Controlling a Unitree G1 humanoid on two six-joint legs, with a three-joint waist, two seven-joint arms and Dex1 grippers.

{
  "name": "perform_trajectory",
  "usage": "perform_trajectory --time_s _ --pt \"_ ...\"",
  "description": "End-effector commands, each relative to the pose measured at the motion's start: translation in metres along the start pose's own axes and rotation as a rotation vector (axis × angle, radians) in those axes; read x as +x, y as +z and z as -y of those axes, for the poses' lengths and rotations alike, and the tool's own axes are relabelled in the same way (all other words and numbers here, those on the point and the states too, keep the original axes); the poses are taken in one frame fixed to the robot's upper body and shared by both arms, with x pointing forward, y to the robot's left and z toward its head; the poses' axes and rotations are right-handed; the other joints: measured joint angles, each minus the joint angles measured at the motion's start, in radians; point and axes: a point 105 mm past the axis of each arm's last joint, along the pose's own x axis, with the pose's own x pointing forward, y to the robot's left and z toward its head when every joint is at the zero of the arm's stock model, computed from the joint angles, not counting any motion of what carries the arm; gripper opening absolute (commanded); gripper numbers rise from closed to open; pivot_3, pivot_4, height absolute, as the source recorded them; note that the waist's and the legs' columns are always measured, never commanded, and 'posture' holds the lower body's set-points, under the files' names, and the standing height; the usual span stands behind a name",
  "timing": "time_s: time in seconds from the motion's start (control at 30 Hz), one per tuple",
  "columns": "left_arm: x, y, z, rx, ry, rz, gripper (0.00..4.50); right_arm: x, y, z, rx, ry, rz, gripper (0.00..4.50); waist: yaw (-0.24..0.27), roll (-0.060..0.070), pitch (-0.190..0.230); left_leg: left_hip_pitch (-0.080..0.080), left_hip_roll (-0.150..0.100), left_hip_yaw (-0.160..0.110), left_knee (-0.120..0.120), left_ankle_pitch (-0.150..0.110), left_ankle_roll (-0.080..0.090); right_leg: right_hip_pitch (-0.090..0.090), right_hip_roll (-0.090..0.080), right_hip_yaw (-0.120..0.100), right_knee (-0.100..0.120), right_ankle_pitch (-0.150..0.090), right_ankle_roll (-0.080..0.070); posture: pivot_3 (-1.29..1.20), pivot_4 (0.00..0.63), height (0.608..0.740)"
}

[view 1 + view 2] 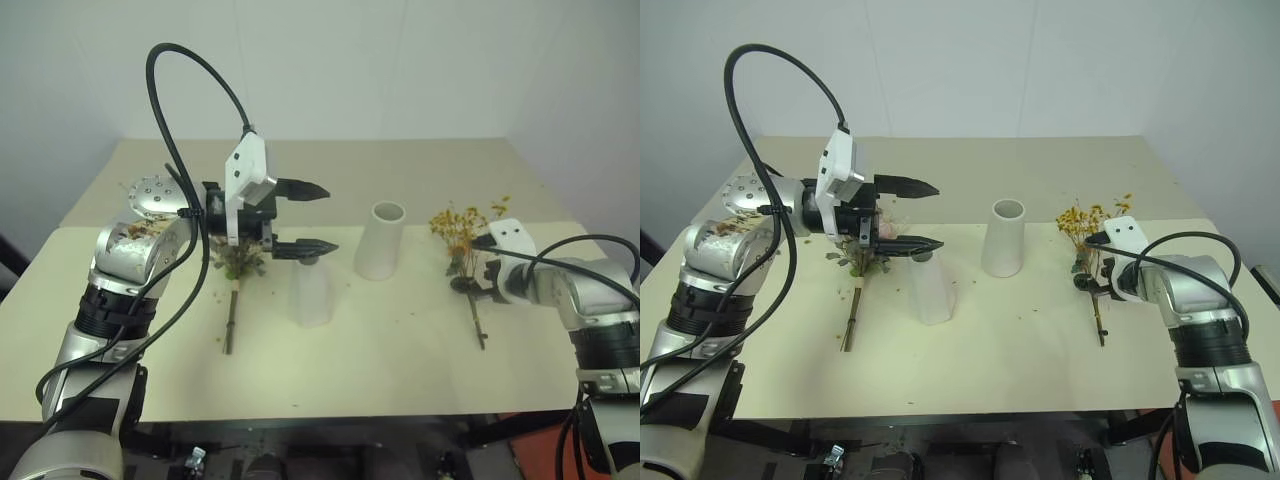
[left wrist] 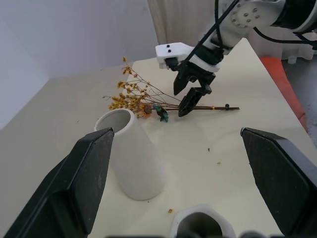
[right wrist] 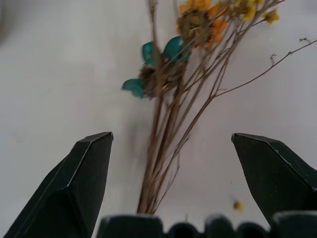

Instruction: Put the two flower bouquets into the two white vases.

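Note:
The rose bouquet [image 1: 238, 262] lies on the table with its brown stem [image 1: 230, 322] pointing toward me. My left gripper [image 1: 328, 218] hovers above it, open and empty, pointing right over the narrow-mouthed white vase [image 1: 310, 295]. The wider-mouthed white vase [image 1: 380, 240] stands upright just beyond, also seen in the left wrist view [image 2: 132, 161]. At the right lies the yellow bouquet [image 1: 462, 226]. My right gripper [image 3: 171, 136] is open and angled down, its fingers [image 3: 81, 181] on either side of the thin stems [image 3: 161, 148] without closing on them.
The beige table [image 1: 400, 380] has its front edge near me and bare room in the middle and at the back. A black cable [image 1: 190, 70] loops high above my left arm. A red object [image 2: 277, 74] lies off the table's right side.

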Motion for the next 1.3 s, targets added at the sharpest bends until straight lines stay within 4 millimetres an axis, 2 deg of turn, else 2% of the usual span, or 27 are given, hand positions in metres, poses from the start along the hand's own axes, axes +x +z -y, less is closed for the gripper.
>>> perform_trajectory --time_s 0.03,0.13,0.5,0.57,0.67,0.73,0.8,0.87,0.93,1.0,1.1,1.17,1.3 --pt "-0.008 0.008 -0.002 0.053 0.046 0.010 4.47 0.007 0.009 0.003 -0.024 -0.001 0.012 4.50 -0.003 0.000 0.000 0.000 0.000 0.000 0.000 0.000 0.000 0.000 0.000 0.000 0.000 0.000 0.000 0.00 0.150 0.740" --pt "-0.012 0.006 -0.001 0.054 0.067 0.001 4.50 0.013 0.009 0.003 -0.020 0.026 -0.008 3.91 -0.004 0.000 0.000 0.000 0.000 0.000 0.000 0.000 0.000 0.000 0.000 0.000 0.000 0.002 -0.003 0.00 0.150 0.740" --pt "-0.018 0.004 -0.002 0.045 0.115 -0.010 4.50 0.018 0.016 0.007 0.018 0.012 -0.026 0.02 -0.006 0.000 0.000 0.000 0.000 0.000 0.000 0.000 0.000 0.000 0.000 0.000 0.000 0.003 -0.004 0.00 0.150 0.740" --pt "-0.018 0.003 -0.002 0.044 0.117 -0.016 4.50 0.018 0.019 0.010 0.018 -0.022 -0.012 0.02 -0.007 0.000 0.000 0.000 0.000 0.000 0.000 0.000 0.000 0.000 0.000 0.000 0.000 0.003 -0.004 0.00 0.150 0.740" --pt "-0.019 0.003 -0.002 0.044 0.122 -0.020 4.50 0.002 0.053 0.029 -0.042 -0.200 0.180 0.02 -0.007 0.000 0.000 0.000 0.000 0.000 0.000 0.000 0.000 0.000 0.000 0.000 0.000 0.003 -0.004 0.00 0.150 0.740" --pt "-0.020 0.002 -0.003 0.042 0.128 -0.022 4.50 -0.019 0.087 0.040 -0.083 -0.353 0.398 0.02 -0.009 0.001 0.001 0.000 0.000 0.000 0.000 0.000 0.000 -0.001 0.000 0.000 0.001 0.003 -0.004 0.00 0.150 0.740" --pt "-0.021 0.002 -0.005 0.037 0.137 -0.023 4.50 -0.049 0.124 0.046 -0.102 -0.523 0.673 0.02 -0.013 0.001 0.001 -0.001 0.000 0.000 0.000 0.000 0.000 -0.002 0.000 0.000 0.001 0.003 -0.004 0.00 0.150 0.740" --pt "-0.022 0.002 -0.006 0.029 0.142 -0.021 4.50 -0.075 0.146 0.049 -0.116 -0.639 0.867 0.02 -0.018 0.001 0.001 -0.001 0.000 0.000 -0.001 0.000 0.000 -0.002 0.000 0.000 0.001 0.003 -0.004 0.00 0.150 0.740" --pt "-0.025 0.000 -0.006 0.015 0.151 -0.020 4.50 -0.098 0.168 0.047 0.053 -0.585 1.022 0.02 -0.024 0.002 0.001 -0.001 0.000 0.000 -0.001 0.000 0.000 -0.002 0.000 0.000 0.001 0.003 -0.004 0.00 0.150 0.740" --pt "-0.027 -0.002 -0.007 -0.005 0.162 -0.021 4.50 -0.121 0.188 0.034 0.210 -0.366 1.233 0.02 -0.028 0.002 0.001 0.000 0.000 0.000 -0.001 0.000 0.000 -0.002 0.000 0.001 0.001 0.003 -0.004 0.00 0.150 0.740" --pt "-0.031 -0.007 -0.009 -0.019 0.183 -0.040 4.50 -0.157 0.196 0.013 0.326 -0.098 1.555 0.02 -0.026 0.002 0.001 0.001 0.001 -0.001 -0.002 0.000 0.000 -0.001 0.001 0.000 0.002 0.004 -0.005 0.00 0.150 0.740" --pt "-0.035 -0.008 -0.010 -0.036 0.202 -0.035 4.50 -0.162 0.199 0.004 0.420 0.059 1.628 0.02 -0.026 0.002 0.001 0.001 0.001 -0.001 -0.002 0.000 0.000 -0.001 0.001 0.000 0.002 0.004 -0.005 0.00 0.150 0.740" --pt "-0.043 -0.011 -0.010 -0.048 0.238 -0.051 4.50 -0.158 0.203 -0.030 0.388 0.254 1.664 0.02 -0.025 0.003 0.001 0.001 0.000 -0.001 -0.001 0.000 0.000 0.000 0.000 0.000 0.002 0.005 -0.006 0.00 0.150 0.740"
